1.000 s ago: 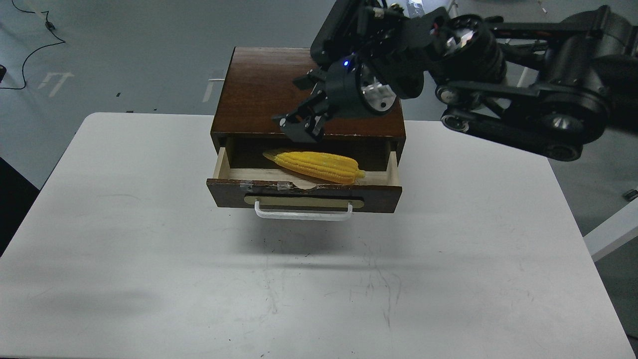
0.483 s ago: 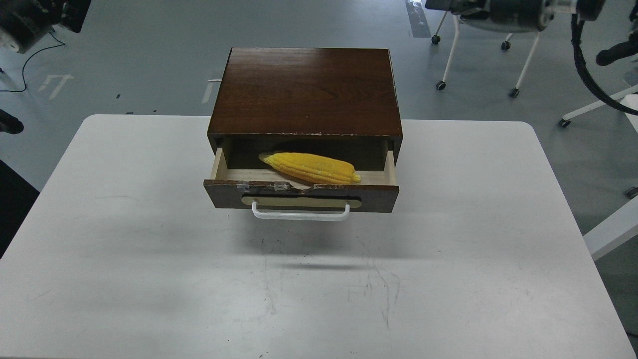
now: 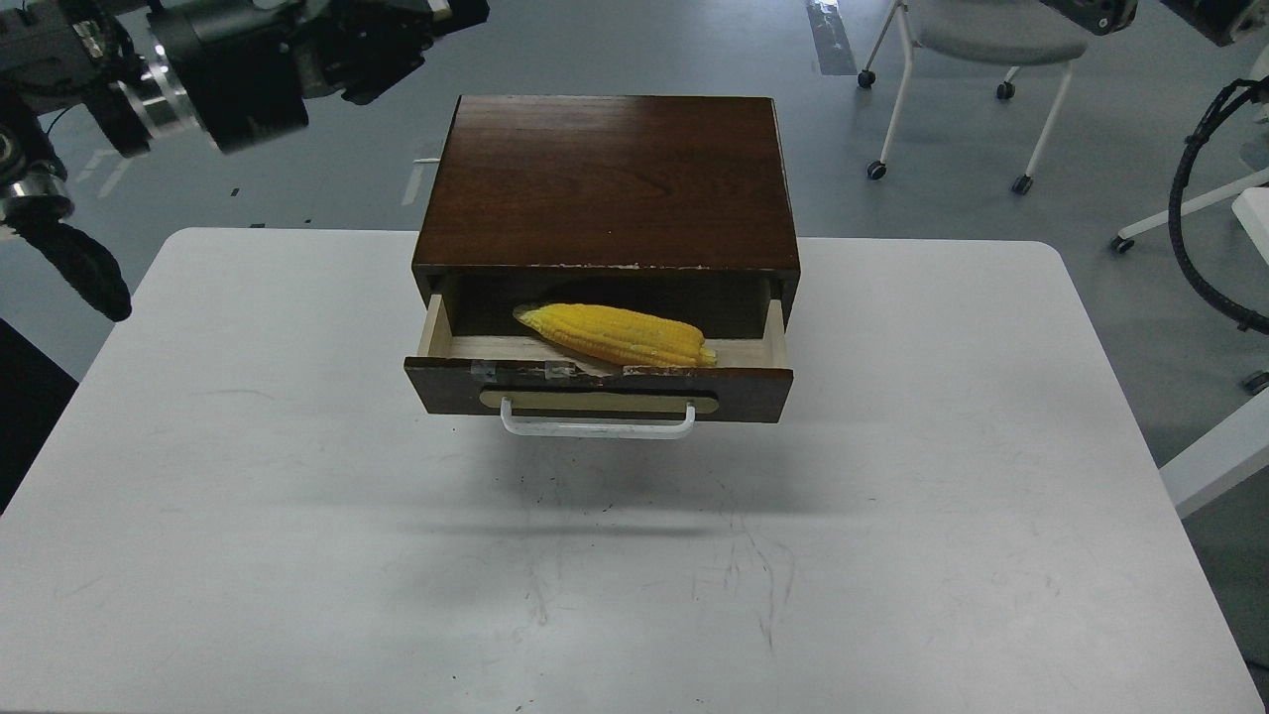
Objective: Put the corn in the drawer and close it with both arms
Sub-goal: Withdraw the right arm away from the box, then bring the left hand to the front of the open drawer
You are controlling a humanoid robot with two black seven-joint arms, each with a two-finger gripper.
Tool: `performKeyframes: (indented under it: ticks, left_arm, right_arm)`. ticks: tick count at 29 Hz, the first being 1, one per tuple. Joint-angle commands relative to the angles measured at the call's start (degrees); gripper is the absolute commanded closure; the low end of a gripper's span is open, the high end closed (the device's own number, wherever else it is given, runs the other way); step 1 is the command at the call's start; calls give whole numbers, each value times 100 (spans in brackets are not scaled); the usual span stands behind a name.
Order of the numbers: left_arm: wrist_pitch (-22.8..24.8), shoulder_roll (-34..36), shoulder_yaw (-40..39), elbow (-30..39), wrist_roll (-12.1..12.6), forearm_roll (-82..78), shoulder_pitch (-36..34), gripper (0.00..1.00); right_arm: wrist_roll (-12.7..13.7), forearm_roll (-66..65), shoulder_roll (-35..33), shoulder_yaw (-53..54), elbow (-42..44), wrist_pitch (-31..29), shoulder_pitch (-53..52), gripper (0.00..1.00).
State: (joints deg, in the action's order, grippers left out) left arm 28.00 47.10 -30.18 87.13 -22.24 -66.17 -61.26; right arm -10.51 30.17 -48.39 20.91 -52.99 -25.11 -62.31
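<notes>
Head view: bright yellow tapered plastic corn cob (image 3: 615,334) lying inside the open dark brown wooden drawer (image 3: 599,390), on its pale wood floor. Long axis running roughly left to right, slightly slanted: pointed tip at back left, blunter end at front right, resting against the chipped top edge of the drawer front. White bar handle (image 3: 598,424) below a brass-coloured plate, facing the camera. Drawer pulled partway out of the dark brown wooden cabinet (image 3: 610,178), standing on the white counter (image 3: 297,476). Black left arm with silver joint rings (image 3: 178,69) raised at top left, well apart from the cabinet; left end effector (image 3: 416,30) dark and partly cut off, opening impossible to tell, nothing seen in it. Right end effector out of sight. White rolling chair (image 3: 981,50) on the grey floor behind.
</notes>
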Motion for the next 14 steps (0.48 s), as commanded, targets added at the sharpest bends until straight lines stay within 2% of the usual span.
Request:
performKeyframes:
  ticks: [1, 6, 9, 14]
  left_arm:
    - [0, -25, 117, 506, 1, -1037, 79, 100]
    - [0, -51, 802, 946, 9, -2213, 70, 100]
    - [0, -139, 847, 1060, 9, -2540, 26, 100]
    - [0, -236, 1005, 1114, 53, -3111, 0, 100]
  right_arm:
    - [-108, 279, -4, 405, 289, -72, 702, 0]
    - [-495, 279, 14, 722, 342, -73, 1414, 0]
    - [-592, 270, 5, 722, 351, -73, 1537, 0]
    - [-601, 270, 49, 739, 527, -64, 1547, 0]
